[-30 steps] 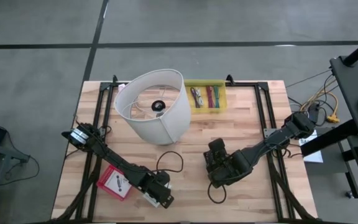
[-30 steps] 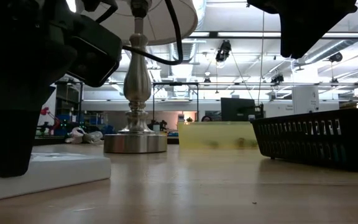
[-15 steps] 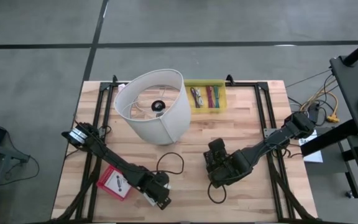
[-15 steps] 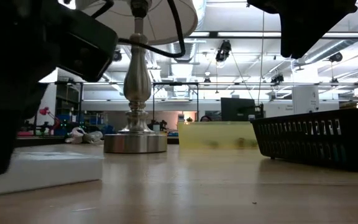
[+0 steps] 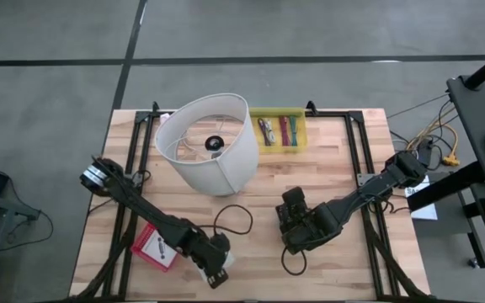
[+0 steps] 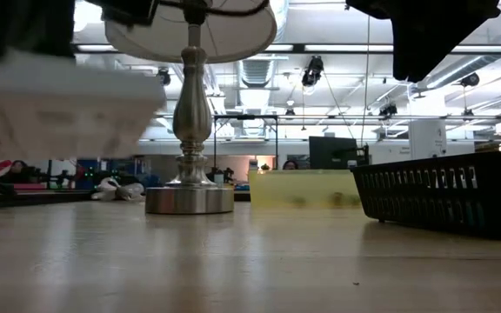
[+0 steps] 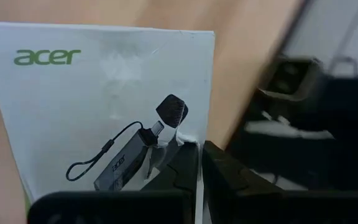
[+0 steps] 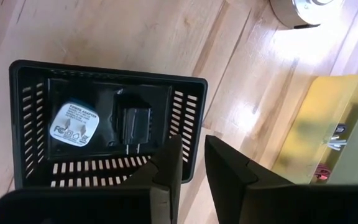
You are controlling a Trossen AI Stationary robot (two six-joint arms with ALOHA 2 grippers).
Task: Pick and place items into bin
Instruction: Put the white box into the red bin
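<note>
- Gripping one white Acer box (image 7: 104,106), the left gripper (image 7: 194,165) is seen in its wrist view with its two fingers pressed onto the box's edge, so that the box can be carried. A pictured dongle with a cord is printed on its face.
- In the low view the same white box (image 6: 63,109) is seen raised clear of the table (image 6: 250,261), out to one side of the lamp base (image 6: 190,198); it appears to have been lifted for transfer to the bin.
- From above, the left gripper (image 5: 215,271) is placed at the table's near edge, well apart from the lampshade (image 5: 209,143), with one red-and-white package (image 5: 156,247) lying flat just beside it, not yet picked.
- One black slotted bin (image 8: 104,124) is seen under the right gripper (image 8: 191,165), whose fingers are slightly parted and hold nothing; the arm seems to be waiting above the bin.
- Two items are already counted inside the bin: one white adapter (image 8: 73,124) and one black plug (image 8: 132,121), side by side.
- One yellow tray (image 5: 280,130) is set just beside the lampshade, holding about three bundled cables; the exact count cannot be told.
- One lamp is counted in all.
</note>
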